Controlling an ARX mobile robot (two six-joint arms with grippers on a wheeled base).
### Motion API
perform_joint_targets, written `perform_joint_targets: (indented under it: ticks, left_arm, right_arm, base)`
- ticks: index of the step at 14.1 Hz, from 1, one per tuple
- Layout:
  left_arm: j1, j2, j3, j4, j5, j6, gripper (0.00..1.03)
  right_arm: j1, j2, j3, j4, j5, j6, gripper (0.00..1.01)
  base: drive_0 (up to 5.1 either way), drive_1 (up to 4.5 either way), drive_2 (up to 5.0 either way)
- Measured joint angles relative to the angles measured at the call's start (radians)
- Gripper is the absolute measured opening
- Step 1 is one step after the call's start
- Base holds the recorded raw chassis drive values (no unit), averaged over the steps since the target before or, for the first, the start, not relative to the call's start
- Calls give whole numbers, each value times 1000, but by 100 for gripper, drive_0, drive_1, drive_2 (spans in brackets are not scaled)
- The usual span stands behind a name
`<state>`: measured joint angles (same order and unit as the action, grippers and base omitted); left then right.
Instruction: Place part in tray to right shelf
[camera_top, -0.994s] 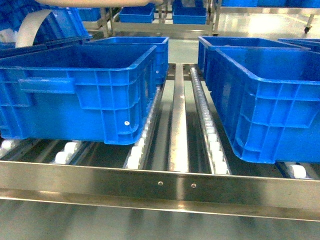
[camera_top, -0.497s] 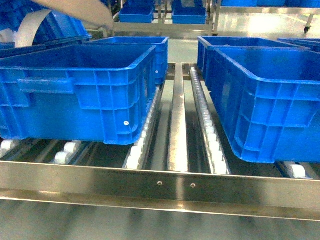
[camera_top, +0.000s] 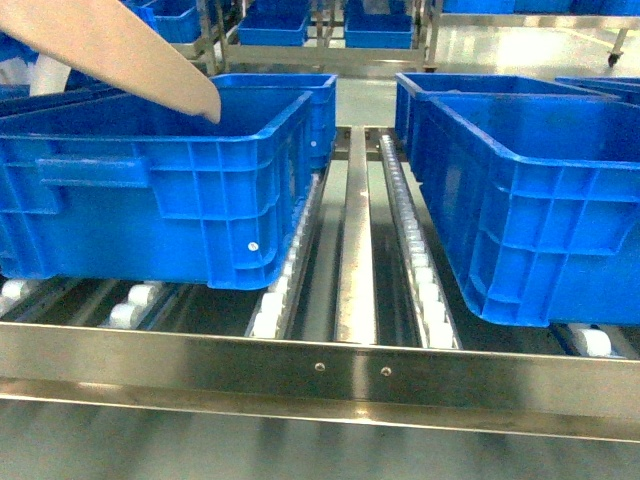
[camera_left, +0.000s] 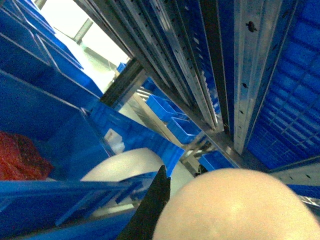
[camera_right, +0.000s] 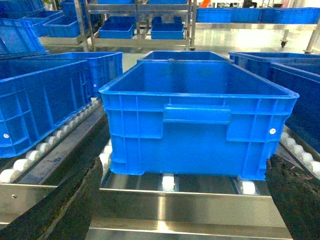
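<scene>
The beige tray (camera_top: 120, 50) slants down from the upper left of the head view, its front edge dipping over the open left blue bin (camera_top: 160, 190). In the left wrist view the tray (camera_left: 235, 205) fills the lower right as a rounded cream mass right against the camera. My left gripper (camera_left: 182, 169) is shut on it, with one black finger (camera_left: 155, 200) showing beside it. My right gripper (camera_right: 185, 200) is open, its dark fingers wide apart in front of a blue bin (camera_right: 195, 115), nothing between them. The part is out of view.
Blue bins stand on a roller shelf behind a steel front rail (camera_top: 320, 370); the right bin (camera_top: 530, 200) is separated from the left one by a steel centre rail (camera_top: 355, 250). A white curved strip (camera_left: 125, 165) and a red object (camera_left: 20, 157) lie in bins.
The tray has swung down from the top edge of the head view, its front edge now over the left bin. The bins have not moved.
</scene>
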<state>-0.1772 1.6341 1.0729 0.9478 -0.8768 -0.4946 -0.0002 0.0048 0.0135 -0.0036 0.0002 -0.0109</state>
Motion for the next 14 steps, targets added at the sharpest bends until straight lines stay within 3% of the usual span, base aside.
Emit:
perform_joint_targets:
  ticks: [1, 3, 4, 5, 6, 7, 8, 9, 10, 11, 13, 14]
  left_arm:
    - [10, -48, -47, -45, 47, -60, 12]
    - [38, -237, -237, 6, 188, -262, 12]
    - [42, -326, -329, 54, 230, -325, 12]
    - [6, -475, -488, 97, 217, -348, 12]
    - [-70, -620, -603, 2, 161, -319, 12]
    - [-192, -804, -676, -124, 103, -174, 12]
    - [-153, -922, -608, -365, 253, -63, 12]
    - [-61, -1035, -564, -608, 469, 168, 12]
    - [-21, -1134, -661, -791, 635, 362, 12]
    - [5, -1120, -762, -805, 713, 430, 12]
    - [58, -1204, -828, -758, 751, 471, 12]
    - [72, -1230, -840, -749, 767, 476, 12]
  right_arm:
    - [0, 0, 0, 0, 0, 0, 98]
    - [0, 0, 0, 0, 0, 0, 98]
    - [0, 0, 0, 0, 0, 0, 98]
    - [0, 0, 0, 0, 0, 0, 98]
    - [0, 0, 0, 0, 0, 0, 98]
    - [0, 0, 0, 0, 0, 1, 92]
    - [0, 0, 0, 0, 0, 1, 79]
    - [0, 0, 0, -2, 0, 1, 66]
    - [0, 0, 0, 2, 0, 1, 48]
    - [0, 0, 0, 0, 0, 1, 31]
    - [0, 0, 0, 0, 0, -1, 1]
    - [0, 0, 0, 0, 0, 2, 2]
  base:
    - [0, 0, 0]
    - [0, 0, 0]
    - [0, 0, 0]
    - [0, 0, 0]
    - [0, 0, 0]
    - [0, 0, 0]
    - [0, 0, 0]
    - [0, 0, 0]
    - [0, 0, 0]
    - [0, 0, 0]
    - [0, 0, 0]
    - [0, 0, 0]
